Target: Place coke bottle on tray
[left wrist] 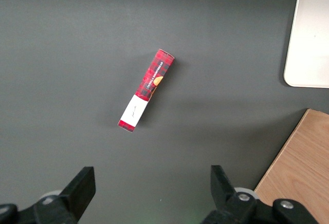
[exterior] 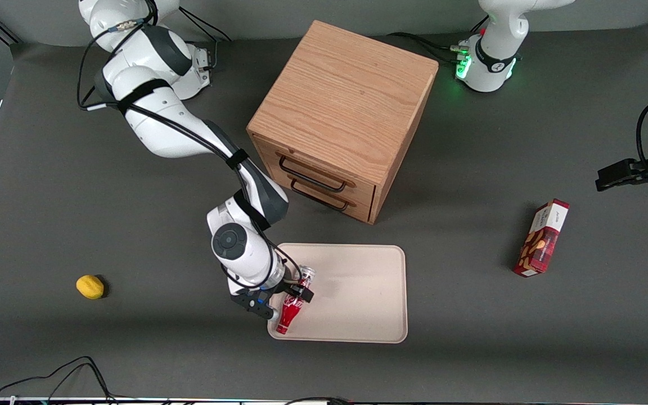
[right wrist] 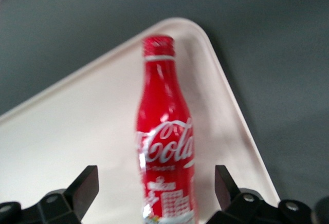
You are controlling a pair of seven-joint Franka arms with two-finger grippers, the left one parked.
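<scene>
right wrist view shows the coke bottle (right wrist: 165, 131) lying on the tray (right wrist: 77, 131), lengthwise between the jaws, its red cap pointing away from them toward the tray's rounded corner. the jaws stand open, one dark finger on each side of the bottle with a clear gap to its body, not clamping it.

in the front view the bottle (exterior: 290, 309) lies flat near the tray's corner closest to the camera on the working arm's side, its silver-grey base end just under the wrist and its cap close to the tray's low rim (exterior: 358, 339). the gripper (exterior: 280, 301) hangs right over the bottle's middle, straddling it. the rest of the tray spreads out from the jaws toward the parked arm's end of the desk (exterior: 470, 349).

farther from the camera than the jaws stands a wooden drawer cabinet (exterior: 343, 115) with two dark handles on its front, near the tray's edge but apart from it. a yellow lemon (exterior: 90, 286) lies on the desk well apart from the jaws, toward the working arm's end. a red snack box (exterior: 542, 238) lies well apart from the jaws, toward the parked arm's end, past the tray; the left wrist view shows that box (left wrist: 146, 90) lying flat on the desk.
</scene>
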